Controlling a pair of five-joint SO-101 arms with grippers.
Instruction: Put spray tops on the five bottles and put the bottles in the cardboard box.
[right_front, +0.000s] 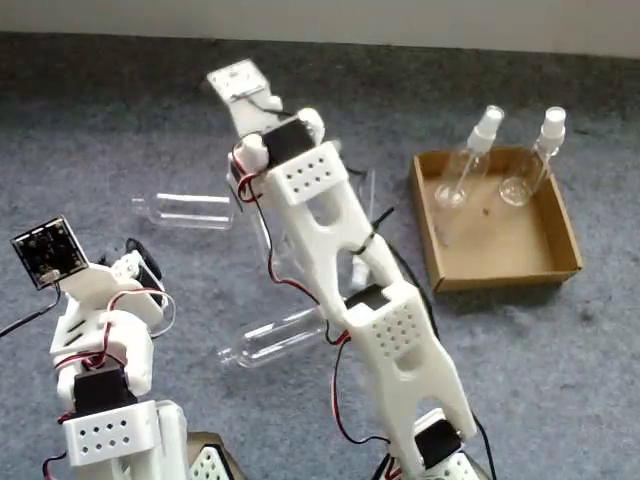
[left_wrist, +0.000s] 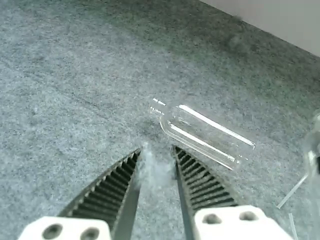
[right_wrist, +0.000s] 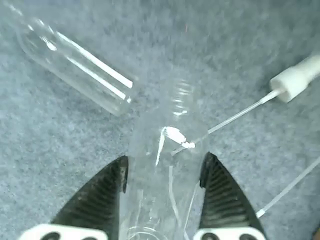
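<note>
two bottles (right_front: 468, 165) stand by the box's (right_front: 500, 274) far edge.

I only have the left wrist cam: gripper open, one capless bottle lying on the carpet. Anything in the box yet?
Observer: Yes. A capped bottle and a second capped bottle lean in the cardboard box.
Operator: Right arm?
Observer: The right gripper is closed on a capless bottle, with a finger against each side.
Operator: Any tops lying free?
Observer: One loose spray top with its tube lies near that bottle.
</note>
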